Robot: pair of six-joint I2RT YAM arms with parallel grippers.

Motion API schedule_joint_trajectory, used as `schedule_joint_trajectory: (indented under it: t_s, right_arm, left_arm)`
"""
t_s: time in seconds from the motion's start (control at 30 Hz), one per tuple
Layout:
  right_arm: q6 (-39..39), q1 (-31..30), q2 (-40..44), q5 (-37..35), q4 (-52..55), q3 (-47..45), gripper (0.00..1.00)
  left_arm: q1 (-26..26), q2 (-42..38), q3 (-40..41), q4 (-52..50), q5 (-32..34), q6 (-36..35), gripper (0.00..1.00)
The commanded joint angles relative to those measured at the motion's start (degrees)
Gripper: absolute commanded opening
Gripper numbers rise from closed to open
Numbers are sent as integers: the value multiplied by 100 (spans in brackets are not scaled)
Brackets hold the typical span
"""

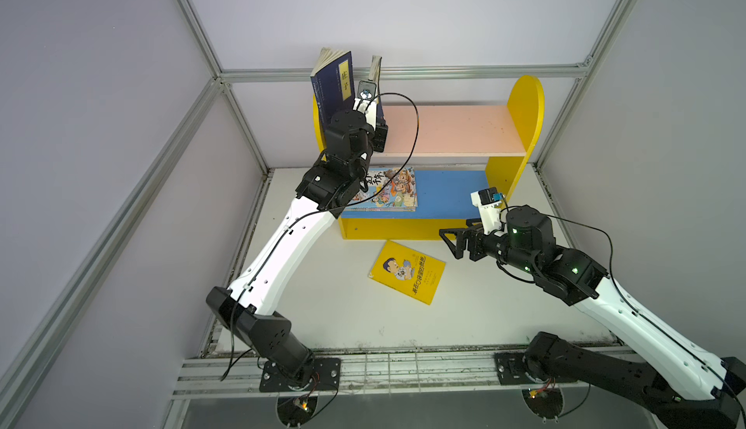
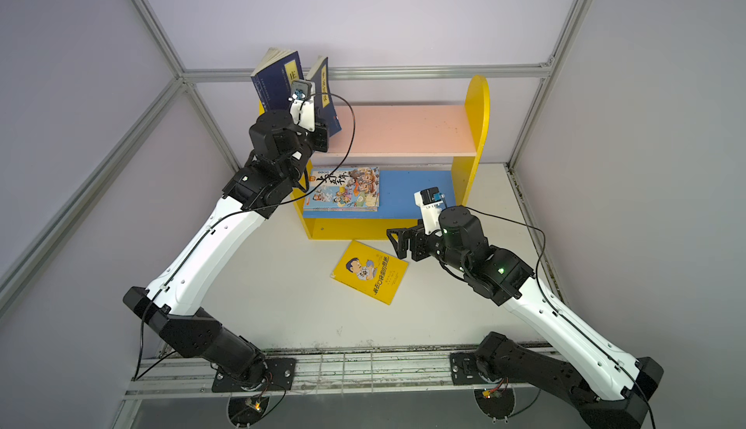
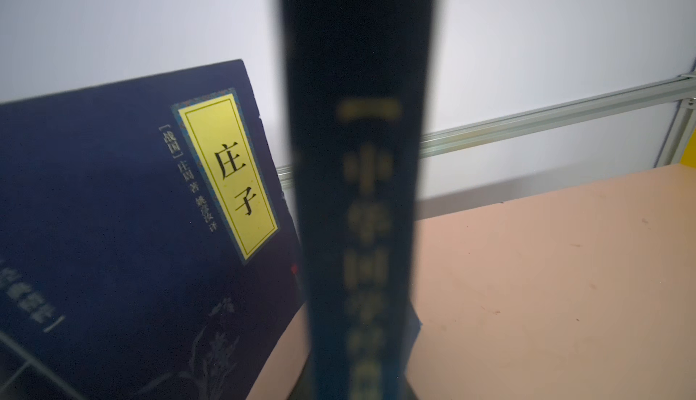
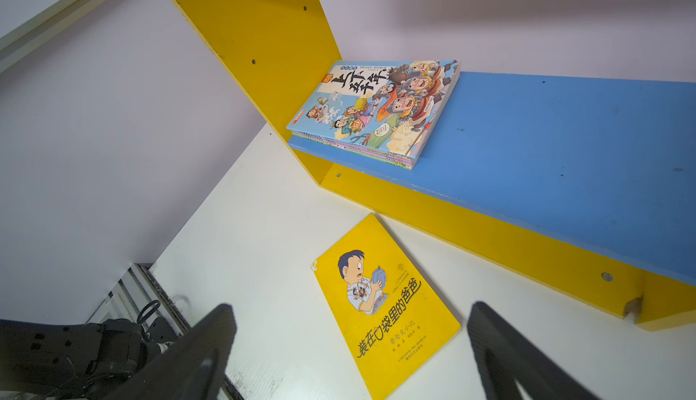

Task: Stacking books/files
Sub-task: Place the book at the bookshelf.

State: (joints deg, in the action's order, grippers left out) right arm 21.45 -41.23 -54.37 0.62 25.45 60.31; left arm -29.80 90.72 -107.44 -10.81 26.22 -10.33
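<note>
The left gripper [image 1: 378,134] is clamped on the lower spine of a navy book [image 2: 323,92], holding it upright on the pink upper shelf [image 1: 452,132]. Just beside it, a second navy book with a yellow title strip [image 3: 113,210] tilts toward the yellow end panel [image 4: 263,40]. A stack of cartoon books [image 4: 376,108] lies on the blue lower shelf [image 4: 565,134] against that panel. The yellow cartoon-boy book [image 1: 407,271] lies flat on the white counter [image 1: 343,318] before the shelf. The right gripper [image 1: 451,243] hovers near it, jaws wide apart and empty.
</note>
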Motion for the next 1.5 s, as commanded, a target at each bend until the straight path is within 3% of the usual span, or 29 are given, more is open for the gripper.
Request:
schedule_joint_trajectory:
  t_s: [0.0, 0.37, 0.73, 1.03, 1.23, 1.33, 1.47]
  right_arm:
    - [-15, 0, -54, 61, -197, 46, 100]
    - [-60, 0, -104, 96, -142, 57, 100]
    - [-84, -4, -278, 198, -146, 119, 100]
    - [-47, -6, -332, 281, -119, 115, 100]
    - [-54, 0, -327, 293, -72, 120, 100]
    - [-37, -7, -328, 294, -75, 115, 100]
    - [-27, -5, -321, 299, -74, 125, 100]
  left_arm:
    - [57, 15, 116, 953, 117, -345, 0]
    - [550, 328, 175, 665, 27, 180, 0]
    - [644, 254, 262, 488, 240, 176, 0]
    - [713, 339, 19, -134, 582, 574, 2]
    - [731, 315, 26, -306, 645, 688, 20]
    - [755, 267, 64, -353, 652, 725, 34]
    - [751, 151, 145, -387, 630, 834, 41]
